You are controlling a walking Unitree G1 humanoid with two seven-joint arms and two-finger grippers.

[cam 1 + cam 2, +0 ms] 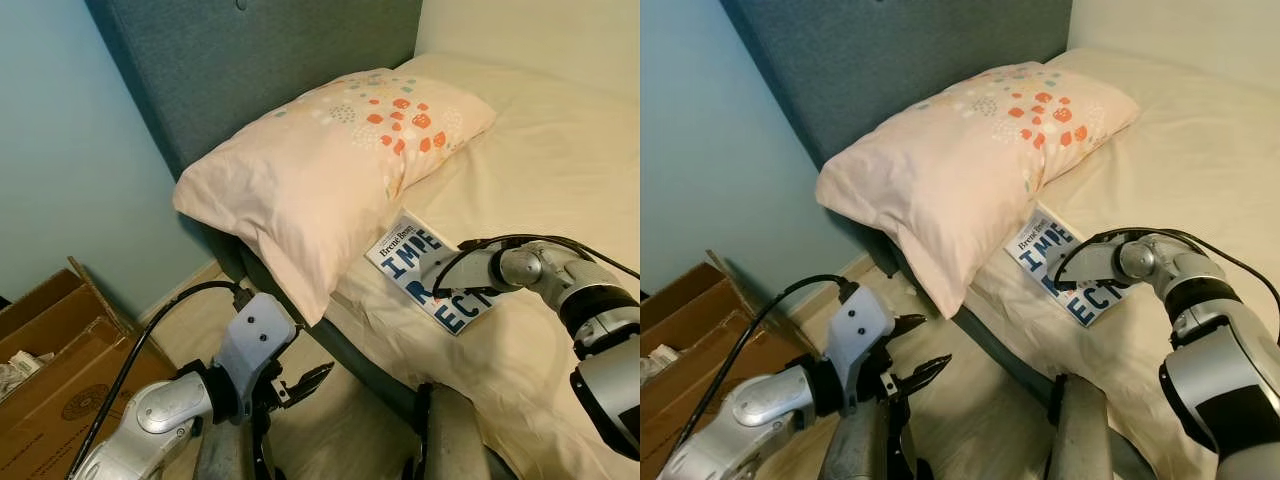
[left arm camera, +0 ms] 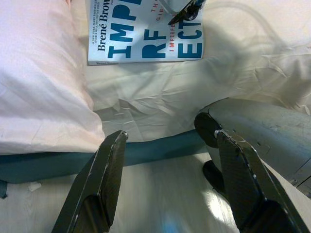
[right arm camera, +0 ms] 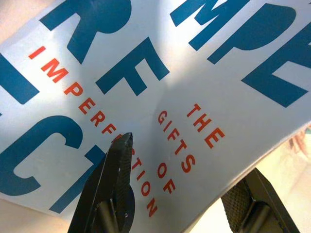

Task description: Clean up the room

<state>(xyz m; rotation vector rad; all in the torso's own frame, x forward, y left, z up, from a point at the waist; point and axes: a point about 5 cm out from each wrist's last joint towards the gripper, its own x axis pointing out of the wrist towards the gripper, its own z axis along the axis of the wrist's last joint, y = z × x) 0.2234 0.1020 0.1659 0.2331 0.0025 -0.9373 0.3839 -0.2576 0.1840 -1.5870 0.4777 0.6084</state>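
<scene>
- The left tool [image 2: 170,189] hangs low beside the bed, its two black fingers [image 2: 97,189] spread wide apart with nothing between them.
- Past the fingers runs the teal bed frame [image 2: 146,153], with pale floor [image 2: 160,204] under it.
- A wrinkled cream sheet [image 2: 160,102] covers the mattress.
- A pink pillow [image 2: 39,77] overhangs the mattress edge.
- A white book [image 2: 141,34] with large blue lettering lies flat on the sheet, just beside the pillow.
- The right tool [image 2: 187,9] reaches down onto the book's cover.
- A grey robot leg [image 2: 267,131] stands near the bed.
</scene>
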